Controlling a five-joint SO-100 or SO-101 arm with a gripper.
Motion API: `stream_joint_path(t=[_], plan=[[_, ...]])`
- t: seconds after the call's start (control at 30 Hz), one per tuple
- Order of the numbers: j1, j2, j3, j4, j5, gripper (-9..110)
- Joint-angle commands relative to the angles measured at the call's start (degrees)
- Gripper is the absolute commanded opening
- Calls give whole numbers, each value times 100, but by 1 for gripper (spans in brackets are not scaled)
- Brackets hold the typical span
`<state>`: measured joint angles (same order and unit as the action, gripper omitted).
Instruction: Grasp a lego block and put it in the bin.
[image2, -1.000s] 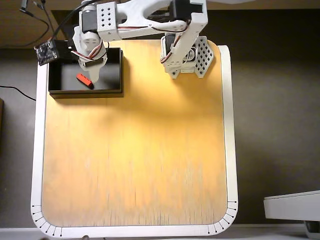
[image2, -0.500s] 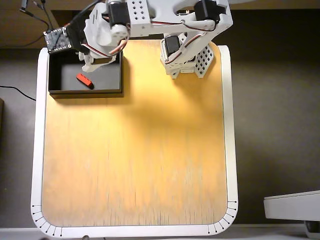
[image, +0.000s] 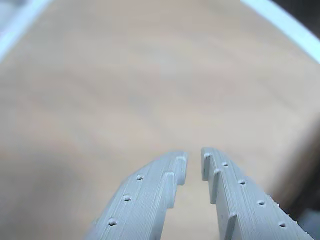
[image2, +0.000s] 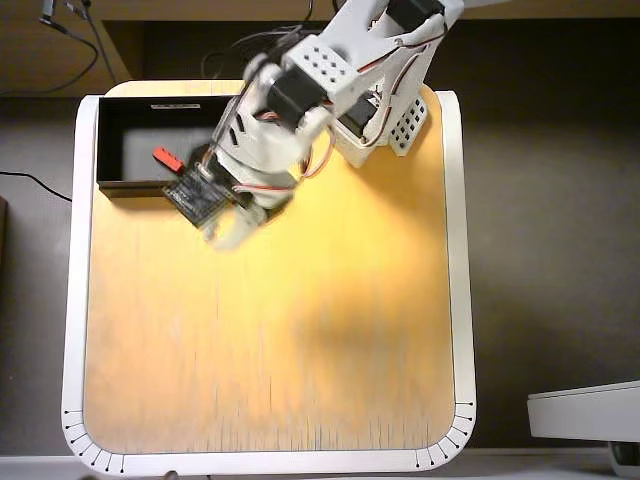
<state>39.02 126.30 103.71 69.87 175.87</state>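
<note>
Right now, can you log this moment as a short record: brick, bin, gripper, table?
brick: red lego block lying on the floor of the bin, partly hidden by the arm
bin: black tray at the table's top-left corner in the overhead view
gripper: gripper nearly shut, narrow gap, holding nothing, over bare wood outside the bin
table: wooden top with white rim

gripper (image2: 226, 232) now off the bin (image2: 128, 183), over table (image2: 300, 330)

Lego block (image2: 165, 158): bright red. Bin (image2: 128, 184): black walls, white label strip on one rim. Table (image2: 300, 330): orange-tan wood grain, white border with black tick marks at its corners. Gripper (image: 193, 167): pale grey, ribbed, dotted with small holes.
</note>
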Motion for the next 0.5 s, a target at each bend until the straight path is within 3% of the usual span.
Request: stream_joint_path(t=[0.0,0.47], plan=[[-1310,290,-747,-290,-167,0],[-3867,738,9,-281,-211,0]])
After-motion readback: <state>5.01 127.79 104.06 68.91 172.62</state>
